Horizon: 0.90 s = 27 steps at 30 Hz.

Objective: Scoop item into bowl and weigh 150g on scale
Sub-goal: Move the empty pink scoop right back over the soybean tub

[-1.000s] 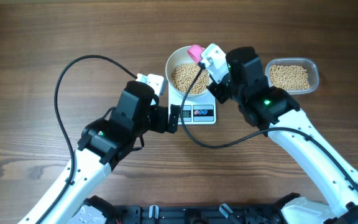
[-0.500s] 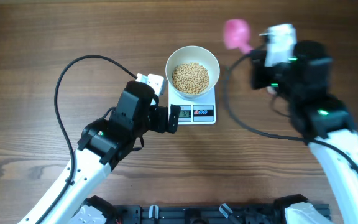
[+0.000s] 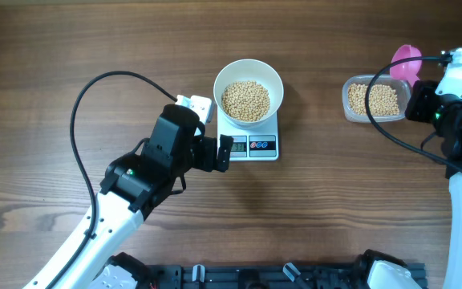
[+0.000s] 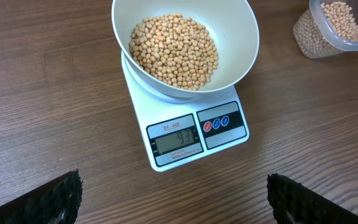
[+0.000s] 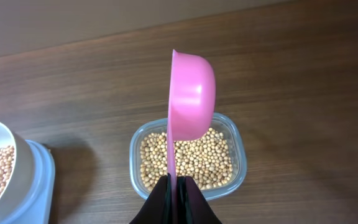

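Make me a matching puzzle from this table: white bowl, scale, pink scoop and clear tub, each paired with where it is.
Things:
1. white bowl
2. scale
3. pink scoop
4. clear tub

Places:
A. pinched in the right gripper, turned on edge
B. on the table, under the bowl
C. on the scale, holding beans
D. on the table, off to the scale's right

Pairs: 1-C, 2-B, 3-A, 4-D.

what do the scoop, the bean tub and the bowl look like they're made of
Scoop: probably plastic; uniform pink, thin-walled, soft sheen.
Tub: clear plastic; the beans show through its wall.
Bowl: smooth glossy white, ceramic or plastic; the look doesn't settle it.
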### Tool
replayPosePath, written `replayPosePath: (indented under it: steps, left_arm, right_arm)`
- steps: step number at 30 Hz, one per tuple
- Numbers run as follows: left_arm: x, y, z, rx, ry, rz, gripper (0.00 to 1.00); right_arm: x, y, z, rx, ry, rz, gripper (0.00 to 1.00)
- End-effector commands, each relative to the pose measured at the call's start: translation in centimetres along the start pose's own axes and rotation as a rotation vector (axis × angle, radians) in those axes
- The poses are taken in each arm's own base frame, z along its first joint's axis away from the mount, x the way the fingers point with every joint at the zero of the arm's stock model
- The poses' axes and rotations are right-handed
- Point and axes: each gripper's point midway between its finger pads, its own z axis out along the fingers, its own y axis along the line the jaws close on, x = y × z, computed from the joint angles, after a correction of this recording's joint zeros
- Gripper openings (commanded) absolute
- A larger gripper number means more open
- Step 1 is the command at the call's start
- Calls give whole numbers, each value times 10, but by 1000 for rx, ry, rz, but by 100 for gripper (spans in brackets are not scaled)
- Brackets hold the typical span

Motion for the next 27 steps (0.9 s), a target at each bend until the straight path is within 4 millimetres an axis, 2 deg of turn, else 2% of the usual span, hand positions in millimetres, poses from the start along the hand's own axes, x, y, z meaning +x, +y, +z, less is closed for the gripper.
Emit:
replayPosePath:
  steps: [1, 4, 6, 11, 18, 24, 27]
  left_arm:
    - [-4, -4, 0, 13, -2, 5, 100]
    - [-4, -4, 0, 13, -2, 5, 100]
    - [-4, -4, 0, 13, -2, 5, 100]
    - [-4, -4, 0, 13, -2, 5, 100]
    - [-4, -4, 0, 13, -2, 5, 100]
    - [-4, -4, 0, 13, -2, 5, 100]
    - [-4, -4, 0, 13, -2, 5, 100]
  right_arm:
    - [-5, 20, -4, -110, -13, -18, 4]
    - [-3, 28, -4, -157, -5, -10, 5]
    - [6, 30, -4, -162, 30, -1, 4]
    - [32, 17, -5, -81, 138, 16, 4]
    - [65, 16, -11, -67, 273, 8, 4]
    - [59, -22, -6, 120, 271, -171, 4]
    - [49, -26, 5, 135, 235, -174, 4]
